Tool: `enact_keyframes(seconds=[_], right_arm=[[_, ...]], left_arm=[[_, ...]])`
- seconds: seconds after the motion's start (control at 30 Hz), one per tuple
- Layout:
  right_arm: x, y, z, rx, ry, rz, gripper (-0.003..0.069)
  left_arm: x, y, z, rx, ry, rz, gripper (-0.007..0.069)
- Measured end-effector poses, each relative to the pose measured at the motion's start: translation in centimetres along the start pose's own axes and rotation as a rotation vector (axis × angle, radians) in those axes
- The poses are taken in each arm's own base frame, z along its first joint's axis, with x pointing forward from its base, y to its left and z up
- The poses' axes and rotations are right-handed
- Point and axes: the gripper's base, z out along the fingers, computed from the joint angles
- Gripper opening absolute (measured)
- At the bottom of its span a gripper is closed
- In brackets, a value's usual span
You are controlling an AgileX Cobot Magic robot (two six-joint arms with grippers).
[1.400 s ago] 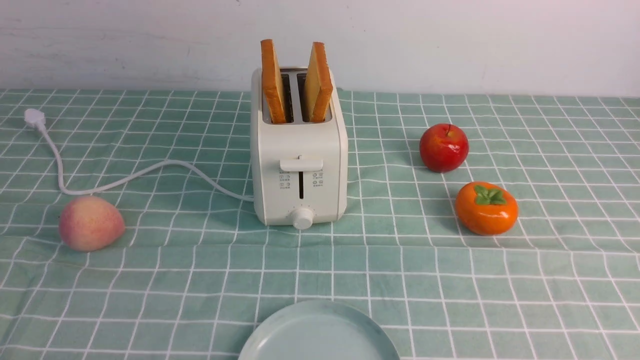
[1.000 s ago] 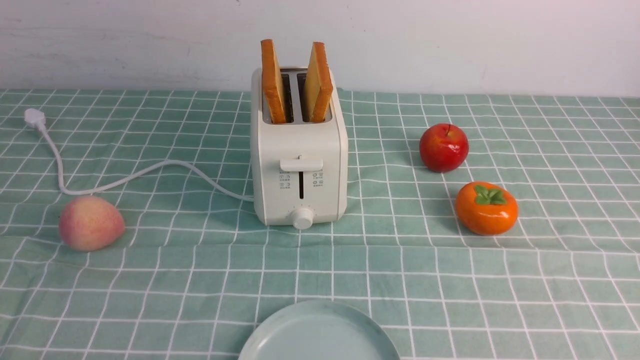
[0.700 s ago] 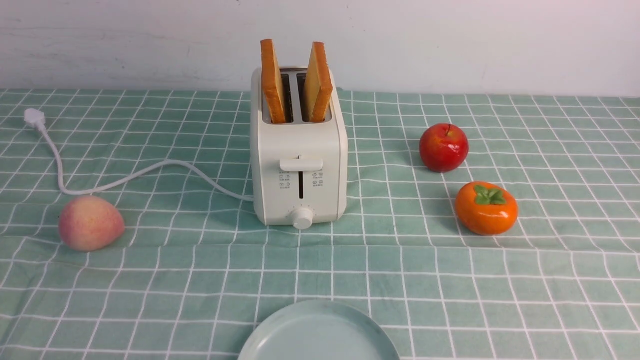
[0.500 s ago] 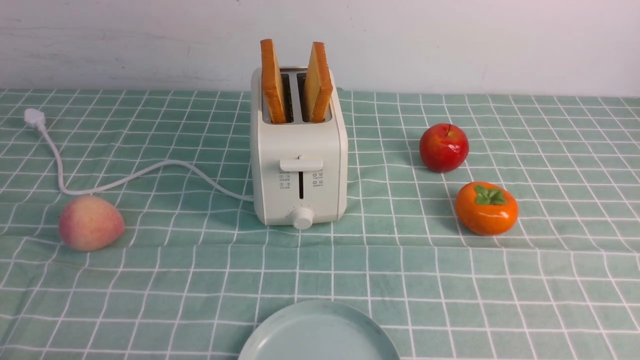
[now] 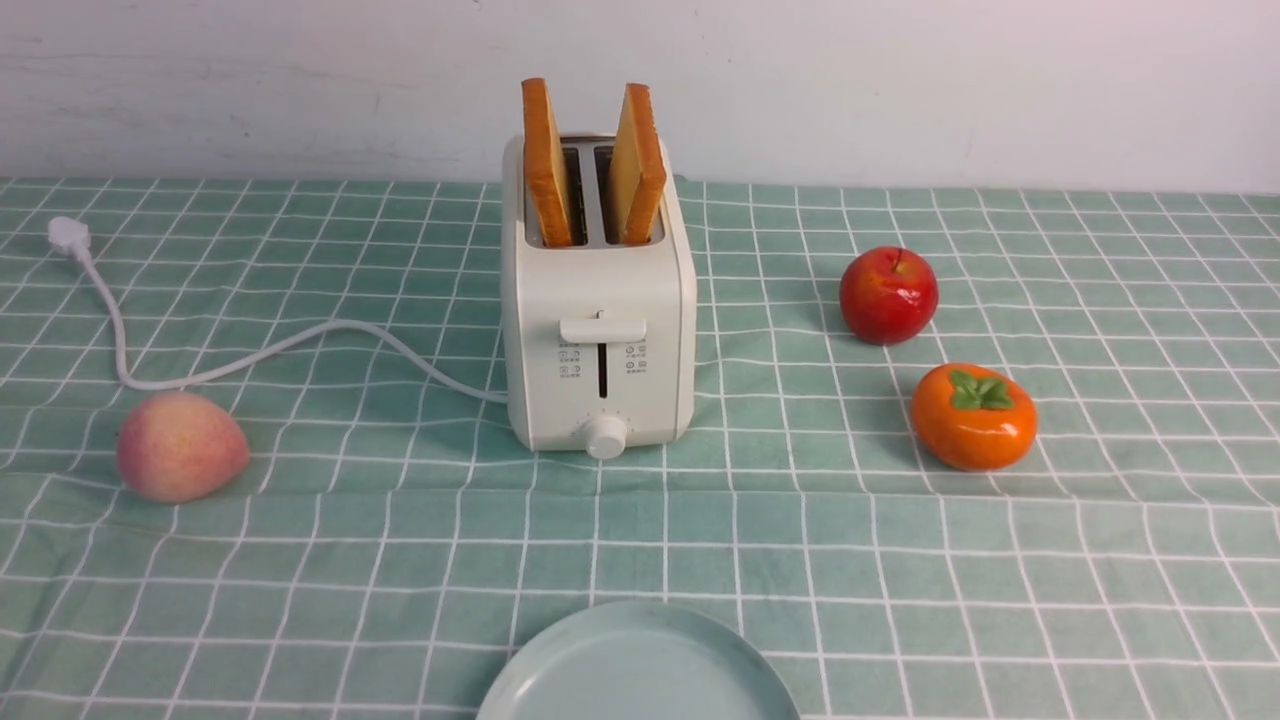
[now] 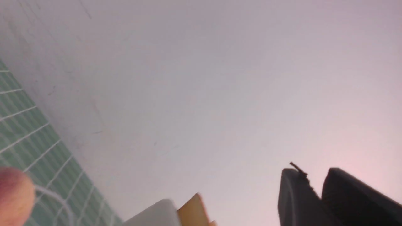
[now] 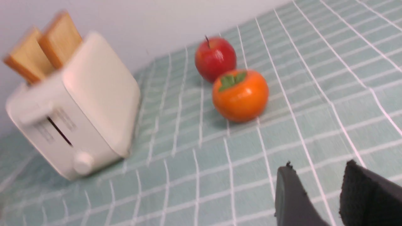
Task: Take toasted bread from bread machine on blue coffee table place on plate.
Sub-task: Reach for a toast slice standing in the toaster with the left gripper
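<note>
Left claw [image 6: 311, 175] narrowly parted, right claw [image 7: 317, 169] wider, both empty; toasted bread [image 5: 548, 160], both slices, upright in bread machine [image 5: 600, 300] toward the back edge of the blue coffee table [image 5: 300, 560]; plate [image 5: 640, 670] at front edge, bare; every transfer outstanding.

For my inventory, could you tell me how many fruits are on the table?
3: peach left of the toaster, red apple on its right, persimmon in front of the apple.
</note>
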Motion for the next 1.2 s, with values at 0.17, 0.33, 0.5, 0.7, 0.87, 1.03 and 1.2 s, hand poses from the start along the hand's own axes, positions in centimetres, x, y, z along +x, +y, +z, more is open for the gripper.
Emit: enact_keyframes(seconds=[0.17,0.33,0.5,0.7,0.87,1.03,1.2], right_arm=[[-1.3,0.2,-0.1,-0.031,-0.143,0.061,0.0240],[-1.8,0.3,-0.2,-0.040,-0.193,0.077,0.0240],[-1.9,0.8,-0.3,-0.055,-0.111,0.253,0.0240],[-3.8,3.4,-1.4,-0.066,0.155,0.309,0.0144],[-4.9,5.1,-1.1,-0.025,0.473,0.142,-0.0013],[-4.9,5.4,0.3,-0.017,0.653,-0.001,-0.0020],[-4.6,5.5,0.7,-0.025,0.696,0.006,-0.0017]], left_arm=[[-1.9,-6.0,0.9,0.107,0.056,0.054,-0.0014],[-1.9,-9.8,3.4,0.053,0.250,0.226,-0.0014],[1.7,-10.8,10.0,-0.185,0.769,0.433,-0.0014],[5.8,-8.4,18.1,-0.337,1.076,0.515,-0.0014],[9.8,-8.0,25.9,-0.323,1.213,0.539,-0.0014],[14.2,-8.3,31.9,-0.283,1.319,0.557,-0.0014],[16.9,-7.1,36.5,-0.335,1.418,0.616,-0.0009]])
